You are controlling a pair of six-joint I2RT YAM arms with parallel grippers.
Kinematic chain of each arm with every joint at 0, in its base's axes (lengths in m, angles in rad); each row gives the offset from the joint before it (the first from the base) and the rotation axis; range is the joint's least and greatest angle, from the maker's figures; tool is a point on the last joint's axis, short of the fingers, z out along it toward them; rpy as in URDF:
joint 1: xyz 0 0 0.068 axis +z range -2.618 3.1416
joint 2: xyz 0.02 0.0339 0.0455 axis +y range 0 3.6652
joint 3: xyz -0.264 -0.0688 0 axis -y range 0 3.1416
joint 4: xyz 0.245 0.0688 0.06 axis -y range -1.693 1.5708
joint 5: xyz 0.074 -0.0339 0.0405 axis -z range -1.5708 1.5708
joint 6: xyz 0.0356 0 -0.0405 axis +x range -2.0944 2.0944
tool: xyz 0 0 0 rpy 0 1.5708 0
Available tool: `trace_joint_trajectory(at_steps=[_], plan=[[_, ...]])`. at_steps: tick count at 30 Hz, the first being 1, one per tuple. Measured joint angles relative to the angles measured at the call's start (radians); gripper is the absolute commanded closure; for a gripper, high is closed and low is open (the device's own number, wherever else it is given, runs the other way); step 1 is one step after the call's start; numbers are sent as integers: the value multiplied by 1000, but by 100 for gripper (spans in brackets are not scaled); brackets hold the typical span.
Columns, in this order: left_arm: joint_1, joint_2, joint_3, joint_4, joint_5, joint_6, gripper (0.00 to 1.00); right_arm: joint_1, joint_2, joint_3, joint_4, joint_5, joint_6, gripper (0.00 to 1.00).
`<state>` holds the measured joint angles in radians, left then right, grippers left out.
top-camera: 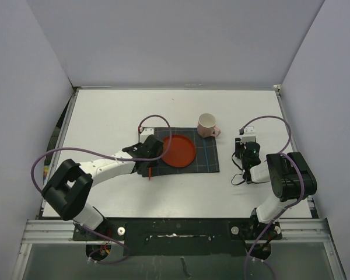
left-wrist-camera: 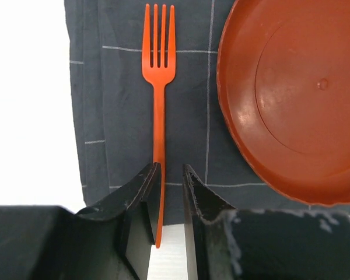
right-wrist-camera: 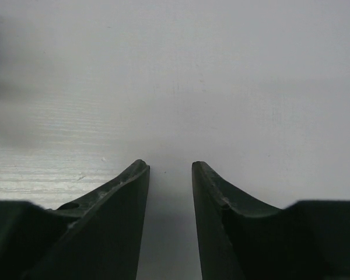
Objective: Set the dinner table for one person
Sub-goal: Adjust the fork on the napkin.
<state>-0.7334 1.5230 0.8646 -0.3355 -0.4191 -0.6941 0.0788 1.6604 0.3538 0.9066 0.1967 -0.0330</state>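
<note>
The left gripper [left-wrist-camera: 172, 166] stands low over the near edge of a dark grid-lined mat [left-wrist-camera: 116, 87]. Its jaws are only narrowly parted. An orange fork [left-wrist-camera: 158, 87] lies flat on the mat, its handle running back between the jaws and its tines pointing straight ahead of them. The handle end sits against the inner face of the left-hand finger, and a clear gap shows between the handle and the other finger, so the fork is not clamped. Ahead and to the right of these jaws an orange-red plate [left-wrist-camera: 303, 105] rests on the same mat, just beside the fork but apart from it. To the left of the jaws the mat ends and white surface begins. The right gripper [right-wrist-camera: 170, 166] has its jaws moderately apart. Nothing is between them, and only bare white tabletop shows between and ahead of the fingers. The dinner table [top-camera: 105, 116] lies beneath both sets of jaws and carries the mat. In the overhead view a pale cup [top-camera: 207, 122] stands on the mat's far right corner, farther out than either gripper and between the two.
</note>
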Motion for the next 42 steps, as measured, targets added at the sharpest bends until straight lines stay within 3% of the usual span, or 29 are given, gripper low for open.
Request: trace_joint_trajectory(at_steps=[7,21,42], plan=[[0,71,14,23,0,25,80,0,0,0,-3,-3,0,60],[61,74,17,43,-16,69,80,-1,0,0,-3,-7,0,60],[63,144,25,69,34,70,81,-4,0,0,-3,-15,1,61]])
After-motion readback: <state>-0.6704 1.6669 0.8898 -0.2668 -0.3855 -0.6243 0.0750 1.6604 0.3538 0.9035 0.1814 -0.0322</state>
